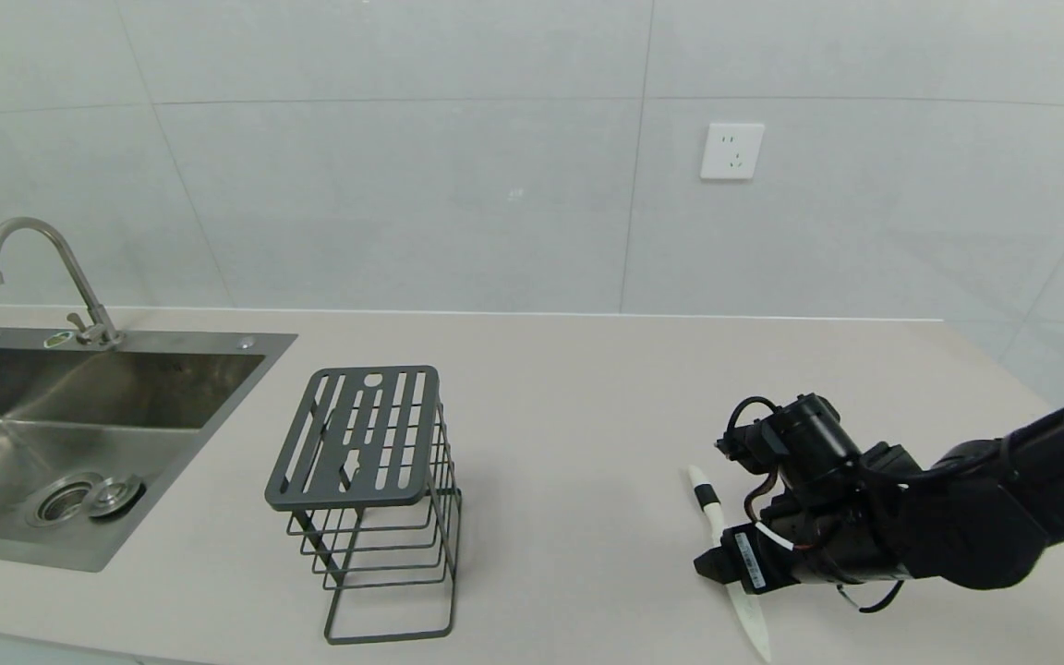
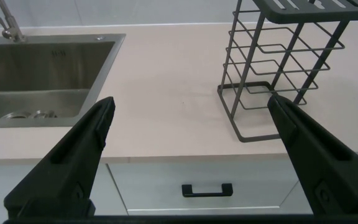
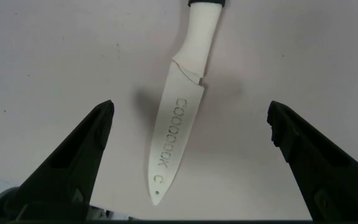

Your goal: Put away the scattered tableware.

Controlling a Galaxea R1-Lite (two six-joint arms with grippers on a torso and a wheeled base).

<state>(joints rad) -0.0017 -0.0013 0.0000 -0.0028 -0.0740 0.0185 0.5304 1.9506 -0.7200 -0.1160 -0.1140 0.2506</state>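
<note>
At the near right of the counter [image 1: 587, 416], the right gripper [image 3: 190, 115] hangs wide open and empty over the white knife [image 3: 178, 134], which lies flat between its fingers. The pick-up looks to be the step in hand: lower, close on the knife, then carry it to the slotted rack [image 1: 361, 453] farther left. The left gripper [image 2: 191, 109], also open and empty, faces that rack.

The robot's right arm [image 1: 985, 526] was matte black throughout, built of rounded, bulbous housings, with a cylindrical black motor unit [image 1: 809, 434] at the wrist. Thin black cables [image 1: 743, 411] looped off that wrist, joined by a white lead [image 1: 775, 533]. A small white label [image 1: 749, 554] with dark print sat on the housing near the right gripper [image 3: 190, 107]. Both it and the left gripper [image 2: 191, 102] carried long, black, wedge-shaped fingers [image 2: 73, 155] that tapered to narrow tips.
</note>
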